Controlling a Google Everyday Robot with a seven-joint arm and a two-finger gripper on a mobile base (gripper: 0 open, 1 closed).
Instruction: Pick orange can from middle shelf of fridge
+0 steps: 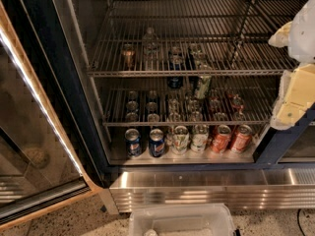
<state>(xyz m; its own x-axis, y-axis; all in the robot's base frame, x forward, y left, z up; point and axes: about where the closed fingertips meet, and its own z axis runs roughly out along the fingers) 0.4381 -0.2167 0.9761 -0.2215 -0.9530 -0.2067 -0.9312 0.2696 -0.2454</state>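
Observation:
The fridge [59, 82] stands open with its dark frame and ribbed steel base panel [206, 191]. The orange can [128, 55], slim and amber, stands upright at the left of the middle shelf [147, 73], toward the back. A clear bottle [150, 44] and a few dark cans [175, 58] stand to its right on the same rack. My gripper [278, 80] is at the far right edge, outside the fridge front and well right of the orange can. Its cream fingers [295, 100] stand apart with nothing between them.
Below the rack stand several cans in rows. On the fridge floor stand two blue cans [133, 142], white cans [180, 139] and red-orange cans [241, 138]. The glass door [29, 132] hangs open at left. A clear plastic bin [182, 221] sits on the floor in front.

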